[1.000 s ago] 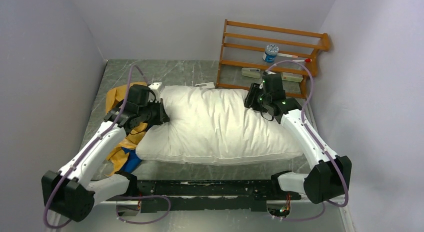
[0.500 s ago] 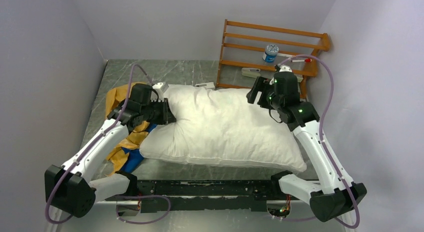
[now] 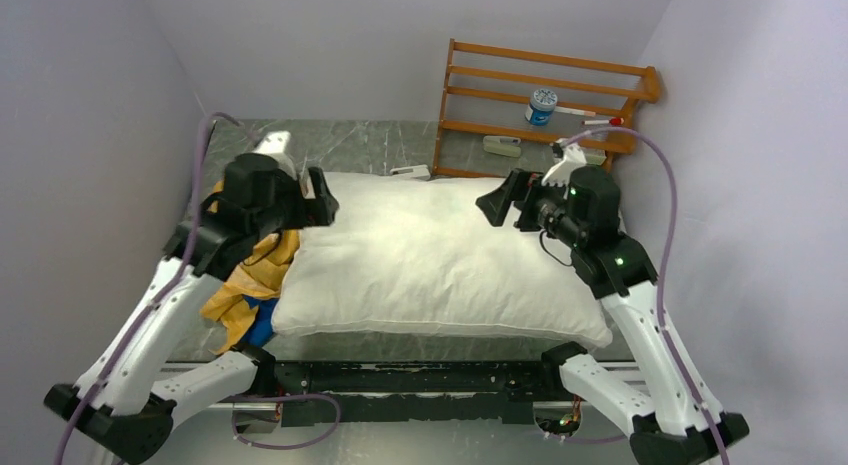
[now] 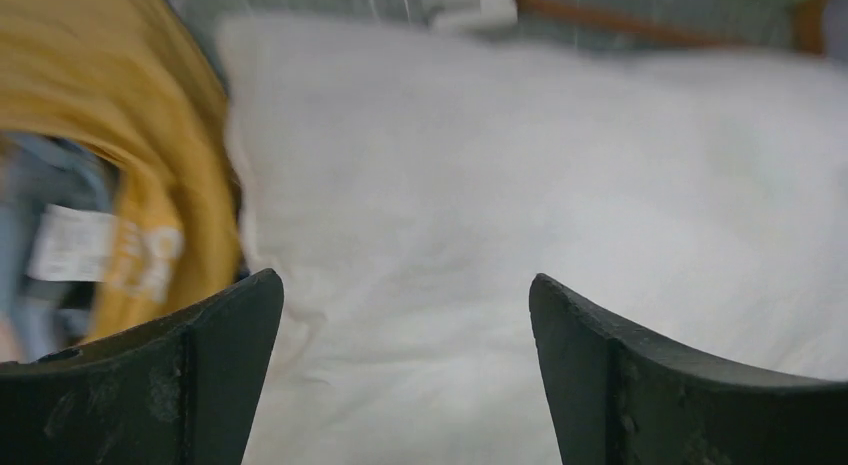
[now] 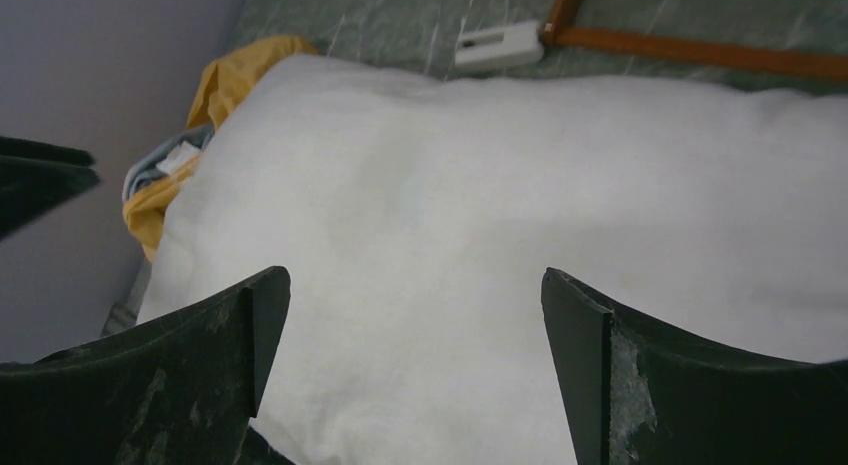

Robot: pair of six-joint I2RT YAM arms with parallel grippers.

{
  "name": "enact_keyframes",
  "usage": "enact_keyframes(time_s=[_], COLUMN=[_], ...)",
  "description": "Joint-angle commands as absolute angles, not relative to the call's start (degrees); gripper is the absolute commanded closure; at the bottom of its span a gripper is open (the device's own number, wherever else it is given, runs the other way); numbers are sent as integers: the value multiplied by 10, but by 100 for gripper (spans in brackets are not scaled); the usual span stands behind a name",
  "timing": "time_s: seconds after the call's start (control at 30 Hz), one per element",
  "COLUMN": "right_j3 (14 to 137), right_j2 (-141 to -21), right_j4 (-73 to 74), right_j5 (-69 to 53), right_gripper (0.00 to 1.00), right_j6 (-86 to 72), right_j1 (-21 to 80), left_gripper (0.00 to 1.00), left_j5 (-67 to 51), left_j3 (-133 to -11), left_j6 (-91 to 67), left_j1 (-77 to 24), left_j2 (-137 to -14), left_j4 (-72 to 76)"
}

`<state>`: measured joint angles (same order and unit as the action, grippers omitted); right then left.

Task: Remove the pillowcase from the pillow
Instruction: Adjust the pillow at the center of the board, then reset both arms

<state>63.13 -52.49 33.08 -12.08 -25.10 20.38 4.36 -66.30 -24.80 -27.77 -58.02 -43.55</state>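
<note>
Pillowcase (image 3: 255, 280) crumpled beside pillow (image 3: 440, 265), rack (image 3: 650, 83) behind

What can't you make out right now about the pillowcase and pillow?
- Top view: left arm hides part of the pillowcase.
- Left wrist view: pillowcase lettering is blurred, unreadable.
- Any view: whether cloth is pinned under the pillow's left edge.
- Top view: wooden rack's items too small.

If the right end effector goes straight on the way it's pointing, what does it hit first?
Most likely the pillow: its top fills the view between the right end effector's open fingers, though depth is unclear.
</note>
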Motion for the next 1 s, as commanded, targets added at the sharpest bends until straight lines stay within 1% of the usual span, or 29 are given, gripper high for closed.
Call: enact_keyframes(time_s=[0.0,0.07,0.13,0.23,0.3,0.37,0.43,0.5,0.63,0.7,0.77,0.97], right_j3=[633,640,659,704,762,826,857,855,803,781,780,797], right_j2=[-452,-434,-436,-495,-551,-596,-611,-604,-544,-513,-498,-491], right_j4=[285,305,332,385,432,474,491,484,435,405,396,403], right_j5=[-12,55,90,151,197,217,229,227,221,160,114,107], right_gripper=[0,0,0,0,0,0,0,0,0,0,0,0], right_j6=[-210,-200,-176,-155,-154,-163,-193,-203,-204,-164,-150,-168], right_j1=[207,207,207,207,207,207,207,207,207,207,207,207], left_gripper=[4,4,3,3,3,3,3,3,3,3,3,3], left_j5=[195,215,230,245,249,251,251,253,249,245,241,214], left_j3=[-742,-750,-754,-766,-788,-818,-851,-873,-881,-878,-877,-870], left_j6=[-260,-256,-253,-248,-241,-232,-224,-222,-221,-220,-220,-226], left_j1=[-282,-282,-282,-282,-282,-282,-282,-282,-282,-282,-282,-282], left_j2=[-535,-516,-499,-486,-493,-506,-521,-531,-534,-535,-540,-553], left_j4=[-490,-494,-502,-508,-512,-518,-530,-541,-544,-543,-545,-542])
